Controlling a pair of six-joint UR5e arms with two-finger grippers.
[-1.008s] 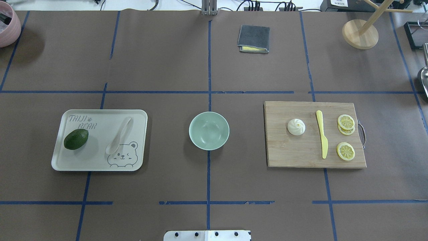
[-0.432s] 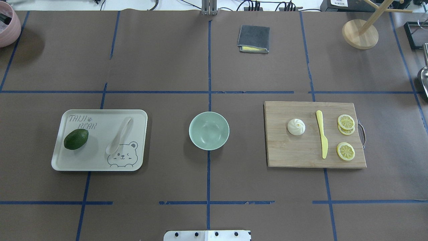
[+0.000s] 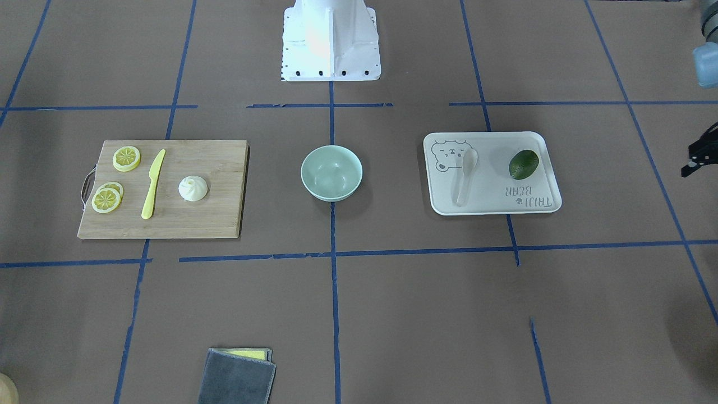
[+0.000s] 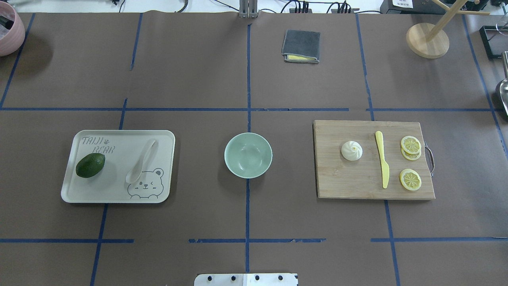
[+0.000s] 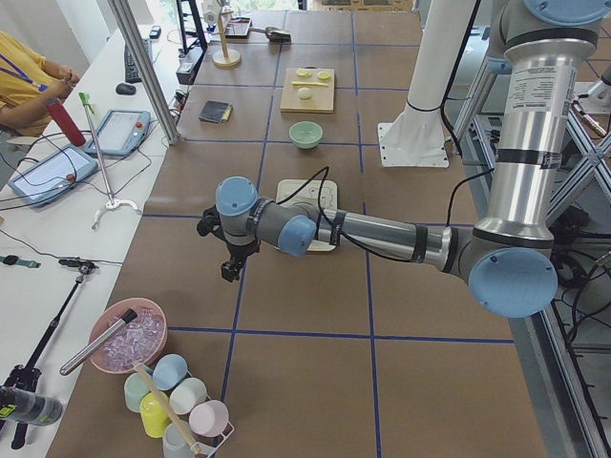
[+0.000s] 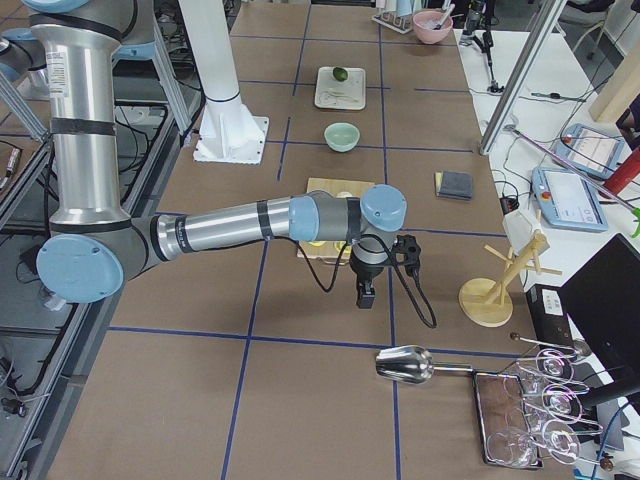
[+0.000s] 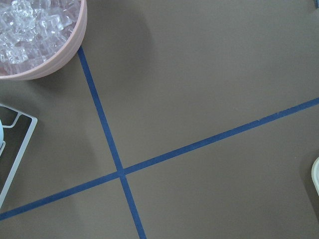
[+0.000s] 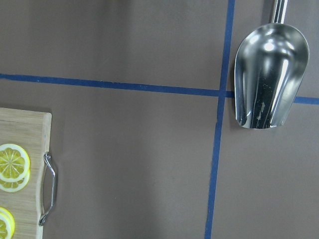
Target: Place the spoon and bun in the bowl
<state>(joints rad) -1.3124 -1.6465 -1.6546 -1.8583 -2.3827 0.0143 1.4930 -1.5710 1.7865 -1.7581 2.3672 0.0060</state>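
Nearest the robot: the mounting plate (image 4: 246, 279), straight back from the bowl (image 4: 248, 155). No arm shows over the table in the overhead view.

Level with the bowl, on its left: the bear-print tray (image 4: 115, 190). The spoon (image 4: 142, 161) lies flat on it, scoop end toward the robot, and an avocado (image 4: 90, 165) sits on the side away from the bowl. On the bowl's right is the wooden cutting board (image 4: 349, 182). The bun (image 4: 351, 150) sits upright on the end closest to the bowl, with a yellow knife (image 4: 382, 159) and lemon slices (image 4: 410, 179) beyond it. The bowl is empty.

Farther out from the bowl: the left gripper (image 5: 229, 271) hangs past the tray over bare table, and the right gripper (image 6: 366, 297) hangs past the board's handle end. Both pincers are released.

Beyond the bowl: a folded grey cloth (image 4: 301, 46).

Change over the last second: the left gripper has moved. Spoon, bun and bowl sit exactly where they were. My read is that the task is not begun and both picks are still yours to make, spoon likely by the left arm, bun by the right.
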